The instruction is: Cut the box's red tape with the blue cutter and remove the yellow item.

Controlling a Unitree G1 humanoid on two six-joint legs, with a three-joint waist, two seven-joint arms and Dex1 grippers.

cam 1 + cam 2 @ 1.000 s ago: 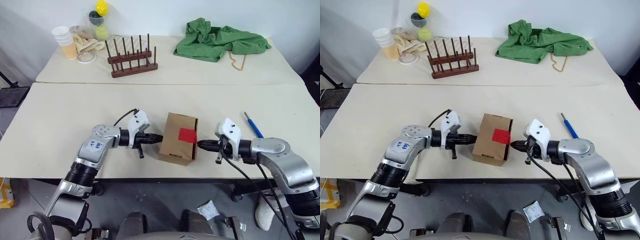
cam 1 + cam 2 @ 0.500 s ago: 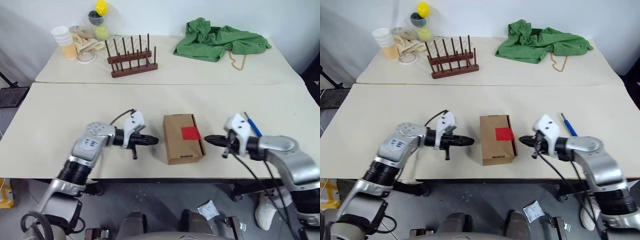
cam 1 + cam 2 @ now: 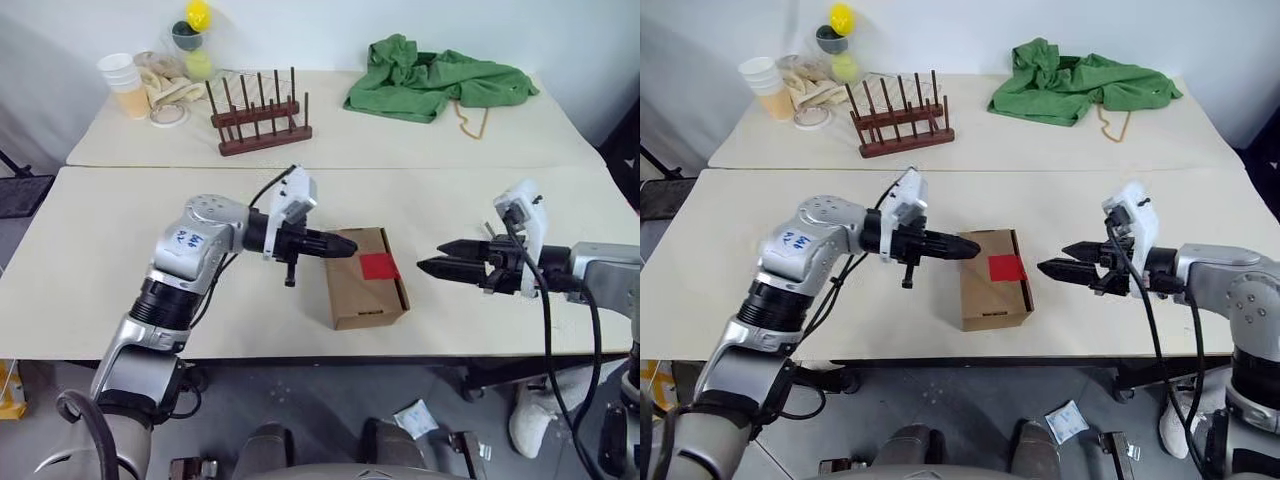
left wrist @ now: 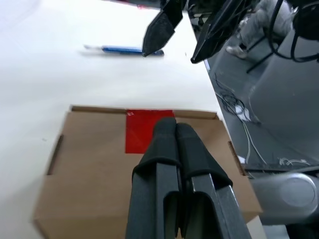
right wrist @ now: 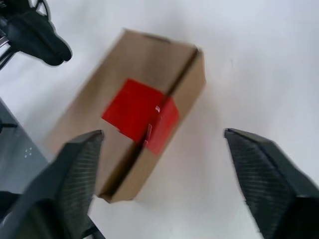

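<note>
1. We see two cream tables (image 3: 120,250) set edge to edge, a near one and a far one (image 3: 400,135).
2. On the near table lies the box (image 3: 362,278), close to its front edge, with the red tape (image 3: 377,265) on its top, towards its right side.
3. The blue cutter (image 4: 127,49) lies on that same table, apart from the box.
4. On the far table we see a wooden peg rack (image 3: 262,118), a crumpled green cloth (image 3: 435,78), a stack of cups (image 3: 124,82) and a roll of tape (image 3: 168,116).
</note>
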